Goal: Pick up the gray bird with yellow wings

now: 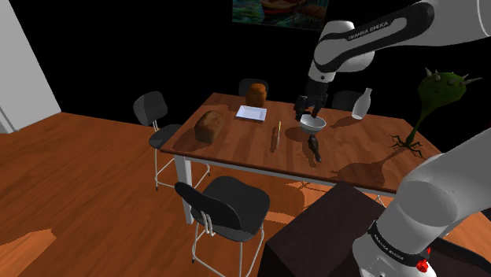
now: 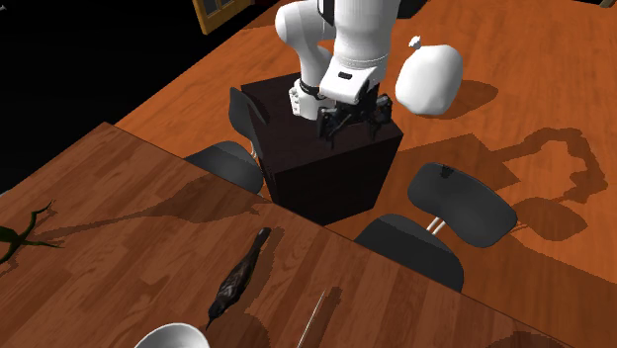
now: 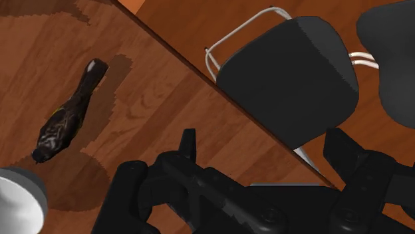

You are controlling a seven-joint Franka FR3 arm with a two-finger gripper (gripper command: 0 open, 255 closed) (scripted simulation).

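Pincer (image 3: 267, 151) spread apart, clasping nothing, clear of the dark bird (image 3: 63, 123) lying on the table (image 3: 166, 100) by a white bowl (image 3: 20, 194)

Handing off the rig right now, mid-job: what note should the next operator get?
Gripper: open, fingers apart, holding nothing, up over the table near the white bowl.
Dark bird with a yellow wing streak lies flat on the table, between the bowl and the edge nearest the stand, untouched.
Done: nothing yet grasped.
Left: centre over the bird, descend, close, lift.
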